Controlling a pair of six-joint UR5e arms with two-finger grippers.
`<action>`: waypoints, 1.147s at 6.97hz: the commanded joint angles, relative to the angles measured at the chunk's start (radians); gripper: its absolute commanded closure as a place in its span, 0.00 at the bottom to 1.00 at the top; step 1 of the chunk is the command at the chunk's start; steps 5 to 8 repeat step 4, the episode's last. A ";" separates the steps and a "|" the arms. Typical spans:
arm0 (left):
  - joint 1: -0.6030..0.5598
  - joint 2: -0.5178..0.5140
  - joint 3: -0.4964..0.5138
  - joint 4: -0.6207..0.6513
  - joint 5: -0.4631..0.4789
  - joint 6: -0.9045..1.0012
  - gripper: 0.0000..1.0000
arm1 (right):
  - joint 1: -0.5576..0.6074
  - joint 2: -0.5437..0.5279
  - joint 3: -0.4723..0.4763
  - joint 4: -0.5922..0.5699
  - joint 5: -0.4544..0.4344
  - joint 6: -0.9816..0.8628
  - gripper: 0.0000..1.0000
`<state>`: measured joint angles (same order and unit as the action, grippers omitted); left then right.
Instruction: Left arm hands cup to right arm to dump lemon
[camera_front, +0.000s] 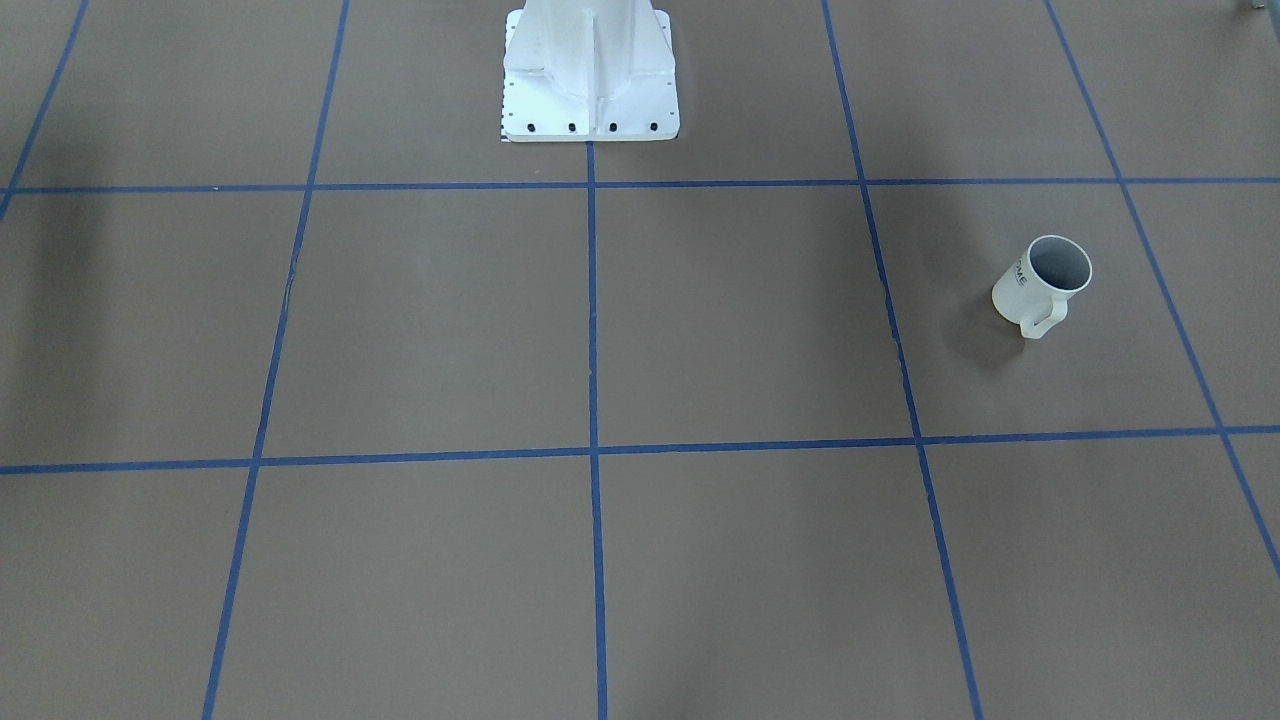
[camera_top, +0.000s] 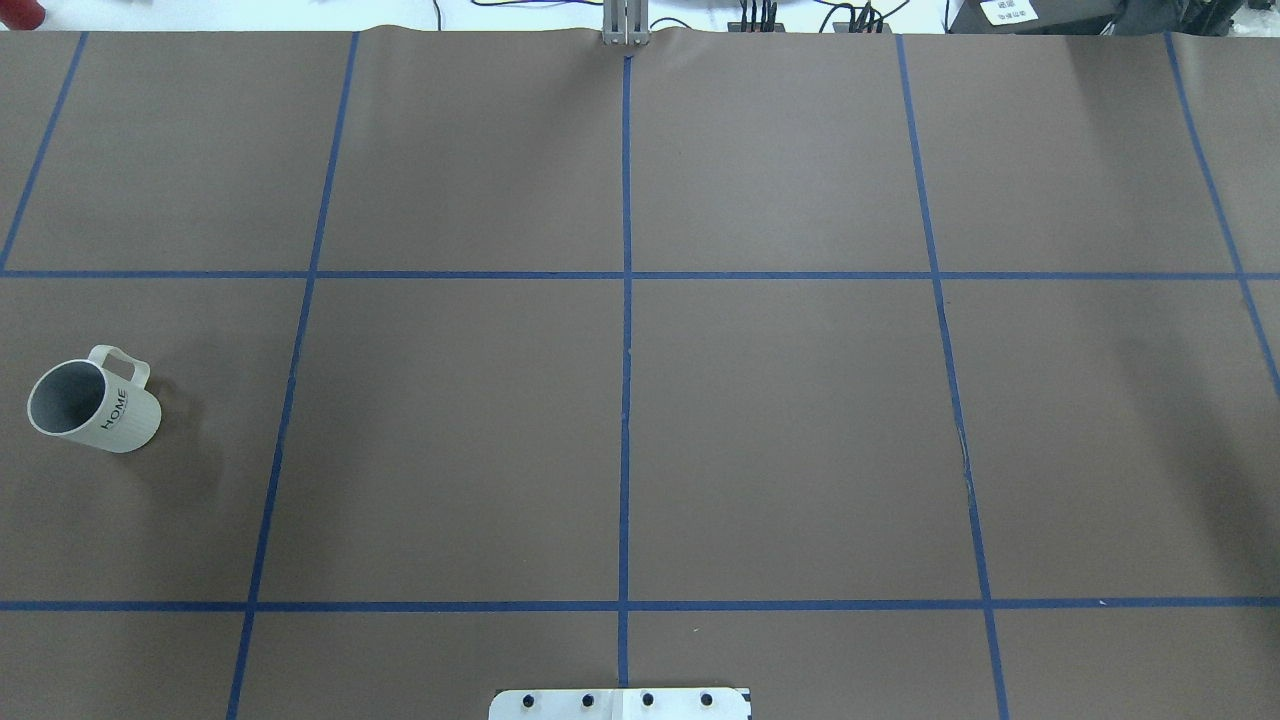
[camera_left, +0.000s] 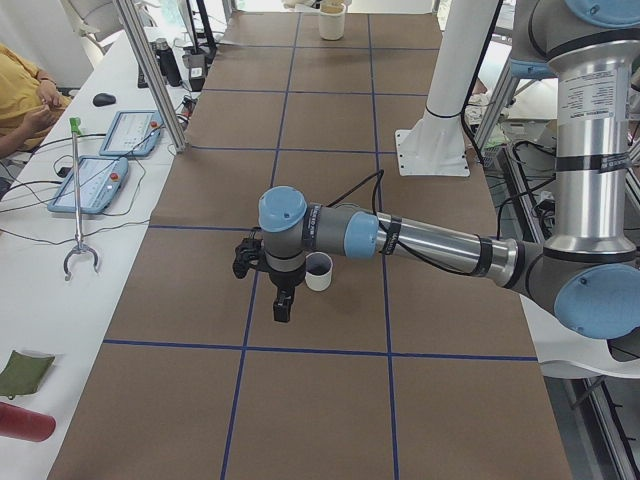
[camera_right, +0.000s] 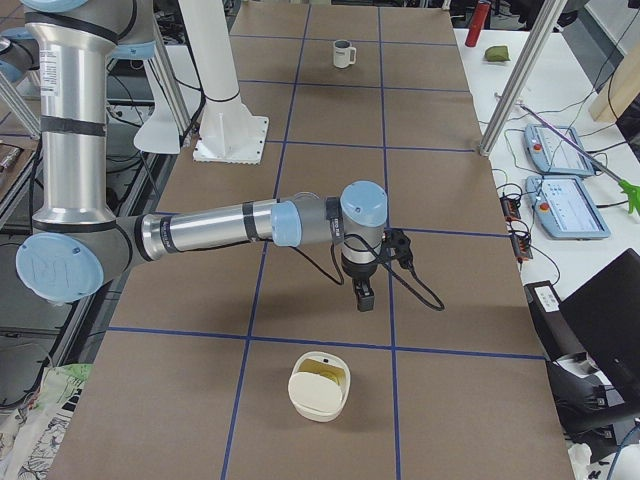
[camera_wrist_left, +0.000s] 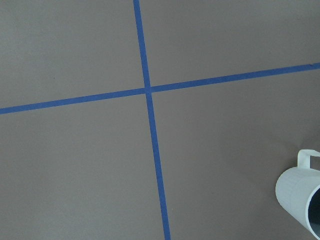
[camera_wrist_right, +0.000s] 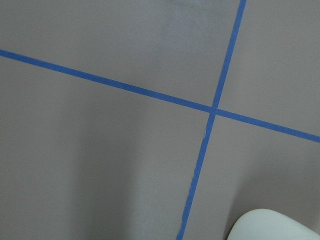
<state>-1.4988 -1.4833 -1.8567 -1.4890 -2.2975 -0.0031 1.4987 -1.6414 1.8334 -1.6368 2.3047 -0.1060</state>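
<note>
The cup (camera_top: 93, 405) stands upright near the left-end edge of the counter (camera_top: 780, 420), with its handle turned away from the robot, probably to leave the rim free for gripping. The left claw (camera_left: 284, 308) hangs just beside it. The right claw (camera_right: 366, 295) hangs over the right-hand part of the counter, likely placed for the hand-over. I cannot tell whether either claw is apart or together.

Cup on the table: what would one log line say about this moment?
cup: upright on table, ungripped | left pincer: near cup, open/shut unclear | right pincer: far from cup, open/shut unclear
</note>
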 joint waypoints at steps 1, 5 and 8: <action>-0.001 0.014 0.025 0.007 -0.003 0.000 0.00 | 0.000 -0.015 -0.008 -0.002 0.001 -0.006 0.01; -0.003 0.012 0.011 0.056 -0.010 0.002 0.00 | -0.020 -0.014 -0.051 -0.002 -0.001 -0.005 0.01; -0.003 0.012 0.011 0.056 -0.010 0.002 0.00 | -0.020 -0.014 -0.051 -0.002 -0.001 -0.005 0.01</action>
